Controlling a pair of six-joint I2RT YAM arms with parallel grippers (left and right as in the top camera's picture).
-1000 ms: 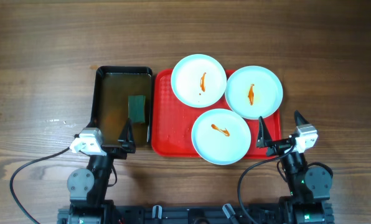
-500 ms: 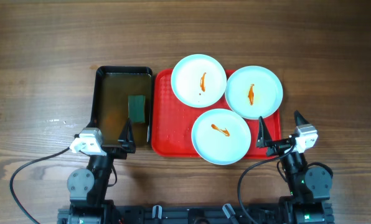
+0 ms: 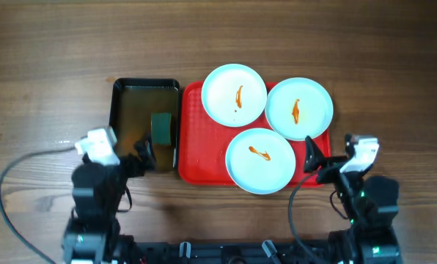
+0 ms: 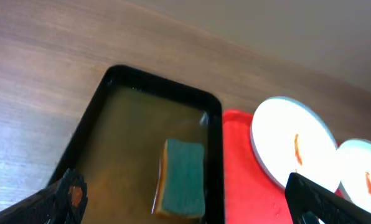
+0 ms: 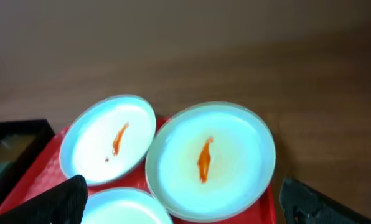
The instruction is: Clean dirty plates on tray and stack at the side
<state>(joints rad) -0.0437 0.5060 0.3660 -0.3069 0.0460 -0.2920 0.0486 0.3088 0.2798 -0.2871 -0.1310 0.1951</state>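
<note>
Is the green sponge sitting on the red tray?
No, the green rectangular sponge lies in the black rectangular bin of brownish water, beside the red rectangular plastic tray.

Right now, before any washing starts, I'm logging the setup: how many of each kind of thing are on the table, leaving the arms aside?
Plates: 3
Tray: 1
Bin: 1
Sponge: 1
Total: 6
</note>
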